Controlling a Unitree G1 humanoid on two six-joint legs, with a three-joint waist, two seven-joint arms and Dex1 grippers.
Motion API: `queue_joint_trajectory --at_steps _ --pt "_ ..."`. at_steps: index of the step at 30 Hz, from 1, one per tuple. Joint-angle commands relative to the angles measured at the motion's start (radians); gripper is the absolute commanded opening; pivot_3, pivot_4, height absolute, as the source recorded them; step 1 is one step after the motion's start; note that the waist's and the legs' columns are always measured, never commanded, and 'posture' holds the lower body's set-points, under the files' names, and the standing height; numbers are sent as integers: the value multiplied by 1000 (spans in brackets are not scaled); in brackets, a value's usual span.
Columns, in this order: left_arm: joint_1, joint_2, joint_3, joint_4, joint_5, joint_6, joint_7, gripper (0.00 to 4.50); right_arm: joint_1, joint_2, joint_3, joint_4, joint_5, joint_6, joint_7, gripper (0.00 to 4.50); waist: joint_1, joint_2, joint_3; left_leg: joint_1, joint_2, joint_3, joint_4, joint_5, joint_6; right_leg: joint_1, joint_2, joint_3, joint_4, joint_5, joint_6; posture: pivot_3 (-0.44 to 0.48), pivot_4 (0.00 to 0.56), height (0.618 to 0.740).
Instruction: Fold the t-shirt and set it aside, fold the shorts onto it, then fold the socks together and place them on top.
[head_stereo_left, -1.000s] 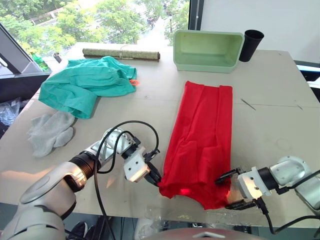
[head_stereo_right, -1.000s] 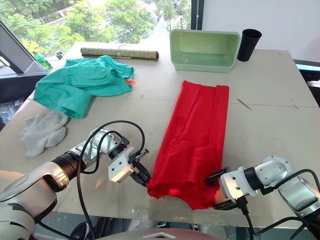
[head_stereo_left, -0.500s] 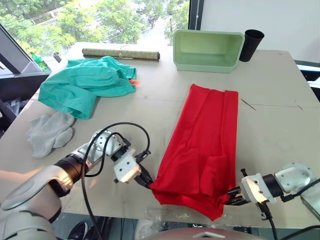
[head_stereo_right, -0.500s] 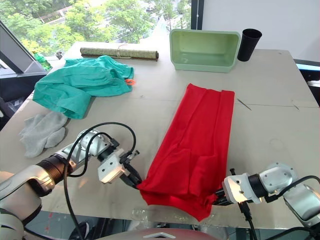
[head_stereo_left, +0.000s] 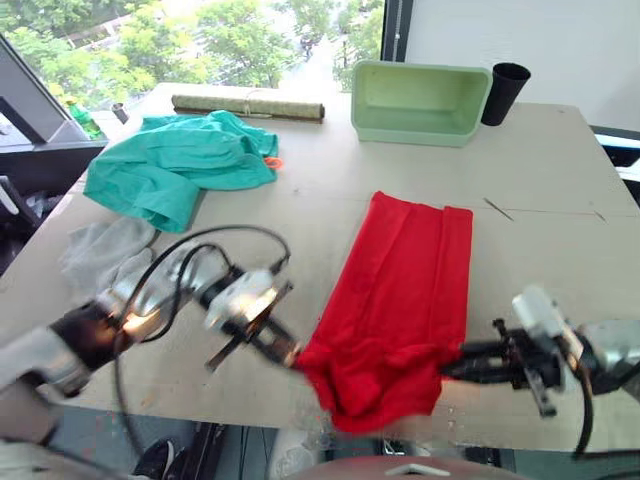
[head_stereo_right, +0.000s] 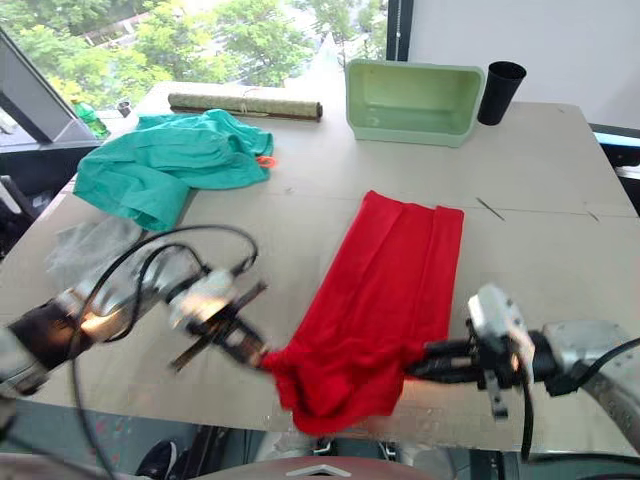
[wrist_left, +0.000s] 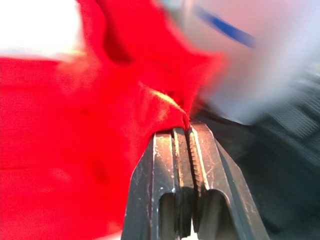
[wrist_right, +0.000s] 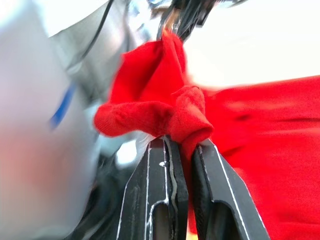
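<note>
Step in hand, as judged: the lengthwise fold of the t-shirt (head_stereo_left: 400, 300), with its near collar end raised off the table (head_stereo_left: 540, 180) by both arms. To do it well, the two corners should travel together at equal height toward the far hem, directly ahead of both grippers, so the fold line stays square. The cloth between the grippers sags and bunches; a slight spreading apart would take up that slack before laying it down.

Left gripper (head_stereo_left: 287, 354): fingers (wrist_left: 165, 170) pressed together, clamped on a shoulder corner of the t-shirt, with the fabric rising from the tips. Right gripper (head_stereo_left: 452, 364): fingers (wrist_right: 172, 192) likewise together, pinching a rolled wad of the opposite corner. Risk: that wad may release unevenly.

The shorts (head_stereo_left: 175, 165) lie well ahead of the left gripper, toward the far left of the table; the socks (head_stereo_left: 105, 255) lie nearer it, on its outer side. Both are untouched.
</note>
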Motion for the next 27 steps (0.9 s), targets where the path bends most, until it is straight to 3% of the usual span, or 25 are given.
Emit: queue_joint_trajectory --at_steps 1,4,8,11,15,19,22,25,26,27 --pt "-150 -175 159 293 95 86 39 0 -80 26 -87 133 87 95 -72 54 -1 -1 1 -2 0 -1 1 0 0 0 0 0 -1 1 -2 0 150 735" --pt "-273 -325 243 554 234 25 53 0 -178 59 -102 273 62 142 -127 54 -9 -2 1 -5 -1 -2 6 0 0 0 1 3 -2 2 -4 0 150 735" --pt "-410 -486 347 851 379 -60 187 0 -334 107 -91 491 -4 202 -213 54 -13 -2 1 -8 -7 -2 3 -1 2 -5 0 9 -3 1 -3 0 150 735" --pt "-449 -543 409 951 450 -79 249 0 -423 136 -76 602 -58 239 -259 54 -18 -1 1 -17 -5 -3 6 -1 2 -14 -1 8 -1 2 -3 0 150 735" --pt "-460 -594 473 1022 547 -97 341 0 -559 214 -91 772 -112 286 -354 54 -28 -1 2 -17 -5 -3 7 -1 2 -16 -2 8 1 2 -3 0 150 735" --pt "-474 -648 547 1066 625 -91 580 0 -653 278 -130 932 -157 301 -441 54 -27 -1 2 -17 -6 -3 9 -1 2 -16 -4 8 5 2 -3 0 150 735" --pt "-488 -682 617 1081 646 -69 737 0 -701 301 -188 1012 -147 326 -481 985 -26 -1 2 -18 -7 -2 9 -1 2 -17 -5 8 6 2 -3 0 150 735" --pt "-499 -708 666 1088 679 -42 860 0 -738 320 -263 1057 -128 333 -524 2284 -27 -1 2 -18 -7 -2 9 -1 2 -17 -6 8 6 2 -3 0 150 735" --pt "-501 -716 688 1088 679 -30 879 736 -747 328 -291 1064 -122 327 -542 2731 -27 -1 2 -18 -7 -2 9 -1 2 -17 -6 8 7 2 -3 0 150 735" --pt "-501 -721 707 1088 682 -22 888 1009 -754 335 -311 1067 -121 325 -553 3251 -29 -1 2 -18 -7 -2 9 -1 2 -17 -6 8 7 2 -3 0 150 735"
